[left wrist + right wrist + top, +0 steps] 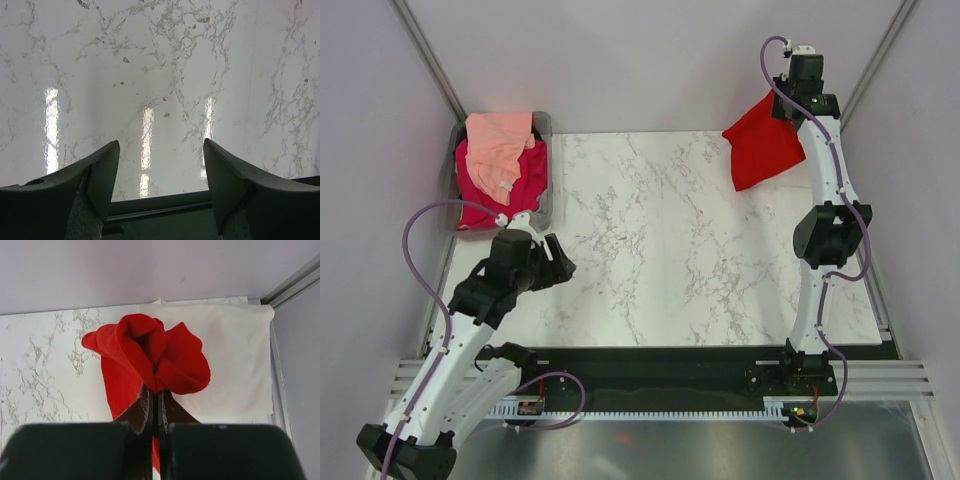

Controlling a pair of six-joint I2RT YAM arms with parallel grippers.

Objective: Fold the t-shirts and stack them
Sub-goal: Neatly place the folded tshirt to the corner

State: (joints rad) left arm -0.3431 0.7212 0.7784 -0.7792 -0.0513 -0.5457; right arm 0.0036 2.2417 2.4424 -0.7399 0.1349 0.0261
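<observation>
The right gripper (156, 390) is pinching the bunched red t-shirt (145, 350) above the cream-white t-shirt (240, 355) (far right bench (660, 220) corner); dropped so, it is likely landing crumpled. The left gripper (161, 147) is hanging wide, empty.

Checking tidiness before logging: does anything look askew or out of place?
The red shirt hangs bunched from the shut right gripper over the flat white shirt. In the bin, a peach shirt and a pink shirt lie heaped unfolded. Nothing damaged.
</observation>
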